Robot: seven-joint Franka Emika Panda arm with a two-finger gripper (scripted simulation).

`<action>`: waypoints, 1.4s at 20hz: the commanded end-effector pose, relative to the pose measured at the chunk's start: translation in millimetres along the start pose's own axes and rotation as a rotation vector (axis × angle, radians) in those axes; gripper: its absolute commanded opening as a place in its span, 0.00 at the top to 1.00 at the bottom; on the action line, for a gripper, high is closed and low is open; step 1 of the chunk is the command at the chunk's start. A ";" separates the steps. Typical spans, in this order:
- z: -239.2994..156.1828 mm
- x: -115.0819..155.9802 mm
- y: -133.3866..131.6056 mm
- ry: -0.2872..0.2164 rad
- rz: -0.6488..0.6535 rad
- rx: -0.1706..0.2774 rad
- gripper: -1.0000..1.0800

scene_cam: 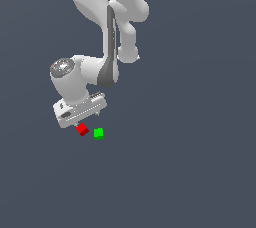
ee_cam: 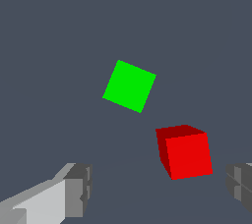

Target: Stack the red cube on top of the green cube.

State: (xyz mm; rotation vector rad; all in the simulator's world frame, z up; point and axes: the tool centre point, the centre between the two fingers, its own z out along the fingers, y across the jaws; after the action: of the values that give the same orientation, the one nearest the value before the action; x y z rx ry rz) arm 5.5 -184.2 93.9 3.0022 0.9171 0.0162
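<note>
Below and ahead of your gripper's [ee_cam: 157, 188] wide-apart fingers [ee_cam: 78, 188] sits the red cube [ee_cam: 187, 155], nearer one finger, touching neither. Just beside it, apart, you've got the green cube [ee_cam: 129, 86], bare floor [scene_cam: 190, 172] all round.

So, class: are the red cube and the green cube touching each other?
Apart. The wrist view shows bare floor between the red cube and the green cube; the exterior view also shows a small gap between them.
</note>
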 end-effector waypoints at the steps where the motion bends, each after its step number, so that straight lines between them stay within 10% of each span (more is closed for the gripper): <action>1: 6.7 -3.7 10.8 -0.002 -0.042 0.002 0.04; 28: 63.2 -10.6 39.6 -0.009 -0.148 0.006 0.04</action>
State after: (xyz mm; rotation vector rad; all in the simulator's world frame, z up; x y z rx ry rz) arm 19.8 -223.1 38.7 2.9287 1.1366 0.0001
